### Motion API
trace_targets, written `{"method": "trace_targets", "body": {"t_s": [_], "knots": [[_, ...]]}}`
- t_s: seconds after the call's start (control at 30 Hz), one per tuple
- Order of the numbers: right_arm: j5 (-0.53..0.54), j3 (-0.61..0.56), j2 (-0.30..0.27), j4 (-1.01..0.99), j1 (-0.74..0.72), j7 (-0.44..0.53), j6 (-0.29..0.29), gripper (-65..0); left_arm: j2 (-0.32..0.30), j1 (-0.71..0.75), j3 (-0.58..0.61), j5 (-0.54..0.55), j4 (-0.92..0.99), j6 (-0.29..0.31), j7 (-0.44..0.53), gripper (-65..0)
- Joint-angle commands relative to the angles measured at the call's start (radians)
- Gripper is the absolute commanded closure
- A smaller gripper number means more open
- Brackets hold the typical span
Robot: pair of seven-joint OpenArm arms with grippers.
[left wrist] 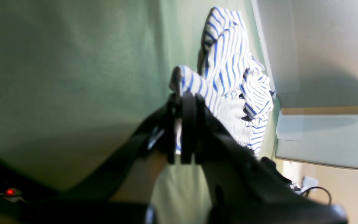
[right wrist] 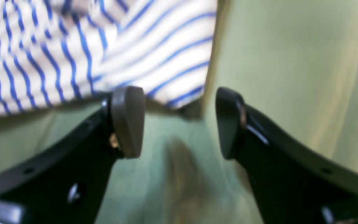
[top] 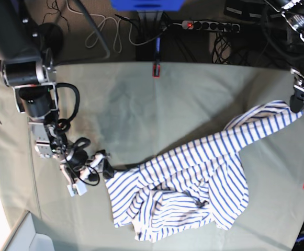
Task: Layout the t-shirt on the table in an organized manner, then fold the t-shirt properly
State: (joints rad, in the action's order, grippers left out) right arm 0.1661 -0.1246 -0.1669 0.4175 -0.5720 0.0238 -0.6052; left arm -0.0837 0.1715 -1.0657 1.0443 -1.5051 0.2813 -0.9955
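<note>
Pale grey-green cloth covers the table (top: 157, 99), with cables and a power strip (top: 209, 24) on the dark floor beyond its far edge, and a small red clamp (top: 155, 69) marks the middle of that edge; every place below is given from that clamp.

Well to its left and toward the near side, the right gripper (top: 105, 168) sits low over the cloth with its jaws spread and nothing between them. In the right wrist view the two pads stand apart over bare cloth, and the striped hem hangs just past their tips. By my reading it is lined up to take that corner but has not taken it, which would give the shirt a second anchor for stretching.

Below the clamp and somewhat to its right lies the t-shirt (top: 193, 183), a rumpled heap with overlapping folds, not laid flat. Its bulk rests on the near half of the table, while one narrow part trails up toward the far right.

Far to the clamp's right, near the table's side edge, the left gripper (top: 296, 104) is clenched on the end of that trailing part; the left wrist view shows striped fabric pinched between the closed jaws. This hold appears meant to draw the cloth out of its bunch.

So the shirt's long axis runs diagonally, from the near left by the open gripper to the far right at the pinched tip. Which end is collar or hem I cannot tell.
</note>
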Motion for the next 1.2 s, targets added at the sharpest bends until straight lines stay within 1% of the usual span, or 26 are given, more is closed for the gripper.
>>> {"method": "trace_targets", "body": {"t_s": [0.0,0.13,0.23,0.3,0.4,0.5,0.63,0.67,0.73,0.77,0.83,0.87,0.93,1.0,1.03,1.17], "knots": [[0.016,0.004,-0.004,0.008,-0.021,0.028,-0.002,-36.9,-0.023,0.0,-0.008,0.026,-0.015,0.003,0.011,-0.2],[0.016,0.004,0.028,0.007,-0.021,0.031,-0.002,-36.9,-0.066,0.001,-0.071,0.026,-0.015,0.003,0.011,-0.2],[0.019,0.007,0.039,0.005,-0.006,0.029,-0.002,-36.9,-0.095,-0.003,-0.101,0.024,-0.013,0.003,0.011,-0.2],[0.019,0.007,0.079,0.008,0.007,0.032,-0.002,-36.9,-0.113,-0.005,-0.114,0.026,-0.013,0.003,0.011,-0.2],[0.019,0.007,0.108,0.007,0.017,0.026,-0.002,-36.9,-0.123,-0.008,-0.13,0.026,-0.013,0.003,0.011,-0.2],[0.019,0.004,0.162,0.008,0.043,0.032,-0.002,-36.9,-0.133,-0.008,-0.137,0.024,-0.013,0.003,0.011,-0.2],[0.017,0.004,0.204,0.008,0.05,0.032,-0.002,-35.4,-0.133,-0.007,-0.138,0.024,-0.013,0.003,0.011,-0.2],[0.017,0.004,0.212,0.008,0.05,0.032,-0.002,-32.7,-0.135,-0.005,-0.138,0.024,-0.013,0.003,0.011,-0.2],[0.019,0.009,0.212,0.008,0.048,0.032,-0.002,-23.2,-0.144,-0.003,-0.138,0.024,-0.013,0.003,0.011,-0.2],[0.022,0.012,0.211,0.008,0.045,0.032,-0.002,-16.7,-0.152,-0.007,-0.138,0.024,-0.013,0.003,0.011,-0.2],[0.025,0.012,0.206,0.017,0.037,0.032,-0.003,-1.5,-0.159,-0.01,-0.138,0.024,-0.013,0.003,0.011,-0.2],[0.025,0.018,0.194,0.047,0.036,0.023,-0.003,0.0,-0.159,-0.013,-0.138,0.024,-0.013,0.003,0.011,-0.2],[0.025,0.046,0.16,0.168,0.073,-0.002,-0.003,0.0,-0.166,-0.045,-0.133,0.024,-0.015,0.003,0.011,-0.2],[0.025,0.085,0.12,0.372,0.152,-0.048,-0.003,0.0,-0.19,-0.073,-0.118,0.024,-0.015,0.003,0.01,-0.2],[0.025,0.108,0.105,0.482,0.198,-0.078,-0.003,0.0,-0.199,-0.079,-0.092,0.024,-0.015,0.003,0.011,-0.2],[0.023,0.176,0.063,0.904,0.363,-0.186,-0.003,0.0,-0.227,-0.132,0.003,0.024,-0.015,0.003,0.014,-0.2]]}}
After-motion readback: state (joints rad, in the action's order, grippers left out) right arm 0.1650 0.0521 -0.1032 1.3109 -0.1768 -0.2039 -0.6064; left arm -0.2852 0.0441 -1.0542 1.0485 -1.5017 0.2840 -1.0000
